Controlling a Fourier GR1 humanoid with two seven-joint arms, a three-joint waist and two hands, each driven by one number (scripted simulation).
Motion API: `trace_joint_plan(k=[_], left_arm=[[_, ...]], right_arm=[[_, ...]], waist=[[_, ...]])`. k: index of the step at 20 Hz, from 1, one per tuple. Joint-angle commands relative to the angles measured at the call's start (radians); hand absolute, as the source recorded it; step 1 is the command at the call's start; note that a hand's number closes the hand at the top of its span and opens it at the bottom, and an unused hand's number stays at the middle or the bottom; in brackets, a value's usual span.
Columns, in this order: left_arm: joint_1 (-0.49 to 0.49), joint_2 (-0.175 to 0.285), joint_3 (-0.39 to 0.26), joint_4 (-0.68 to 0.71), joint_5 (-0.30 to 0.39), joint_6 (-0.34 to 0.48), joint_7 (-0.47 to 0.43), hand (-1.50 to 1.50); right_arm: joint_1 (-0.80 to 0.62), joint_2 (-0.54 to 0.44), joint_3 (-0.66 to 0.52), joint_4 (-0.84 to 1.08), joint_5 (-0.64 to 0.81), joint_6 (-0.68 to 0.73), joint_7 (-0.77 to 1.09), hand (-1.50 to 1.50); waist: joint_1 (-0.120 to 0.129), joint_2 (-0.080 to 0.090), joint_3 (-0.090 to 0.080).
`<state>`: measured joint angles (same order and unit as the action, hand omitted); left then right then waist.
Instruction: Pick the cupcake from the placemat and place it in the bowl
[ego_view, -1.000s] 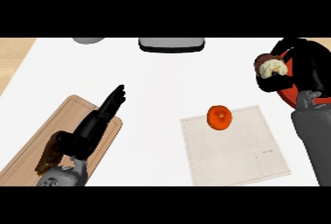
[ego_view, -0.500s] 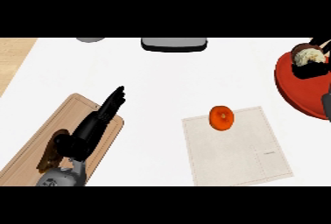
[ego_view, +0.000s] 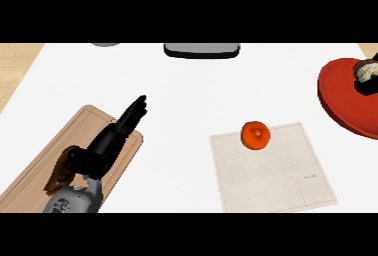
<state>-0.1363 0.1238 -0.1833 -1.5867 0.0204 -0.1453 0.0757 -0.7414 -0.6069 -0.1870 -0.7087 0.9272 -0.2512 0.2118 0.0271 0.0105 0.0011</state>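
The cupcake (ego_view: 366, 73), with a dark wrapper and pale top, is held in my right hand over the red bowl (ego_view: 345, 100) at the view's right edge, partly cut off by the frame. The beige placemat (ego_view: 275, 172) lies right of centre, and an orange round object (ego_view: 255, 135) rests on its upper edge, near the middle. My left hand (ego_view: 118, 132) lies open over a wooden cutting board (ego_view: 44, 170) at the lower left, its fingers straight and pointing up and to the right. My right hand is mostly out of view.
A dark grey flat object (ego_view: 201, 49) sits at the counter's far edge, and a small grey item (ego_view: 105, 44) is further left. A brown thing (ego_view: 60, 175) lies on the board by my left wrist. Wooden floor shows past the counter's left side.
My right hand and forearm, which were over the bowl with the cupcake, have moved mostly out of view to the right. The cupcake has moved right with the hand. The left hand has not moved.
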Motion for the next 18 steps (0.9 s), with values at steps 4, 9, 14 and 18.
trace_joint_plan(k=[4,9,14,18], left_arm=[[-0.028,-0.009,0.005,0.025,-0.014,0.004,-0.012,0.00],[-0.015,-0.005,0.016,0.041,-0.009,-0.014,-0.031,0.00],[-0.032,-0.030,-0.007,0.013,-0.033,0.009,0.004,0.00],[0.018,-0.022,-0.018,-0.039,-0.025,-0.001,0.019,0.00]], right_arm=[[-0.041,-0.036,-0.128,0.251,-0.161,0.169,-0.166,-1.50],[-0.095,-0.046,-0.162,0.343,-0.178,0.092,-0.340,-1.50],[-0.128,-0.089,-0.257,0.373,-0.248,0.012,-0.370,-1.50],[-0.098,-0.120,-0.377,0.378,-0.355,-0.062,-0.413,-1.50]], waist=[[0.006,0.005,0.002],[0.008,0.003,0.001],[0.006,0.003,0.002],[0.005,0.000,0.003]])
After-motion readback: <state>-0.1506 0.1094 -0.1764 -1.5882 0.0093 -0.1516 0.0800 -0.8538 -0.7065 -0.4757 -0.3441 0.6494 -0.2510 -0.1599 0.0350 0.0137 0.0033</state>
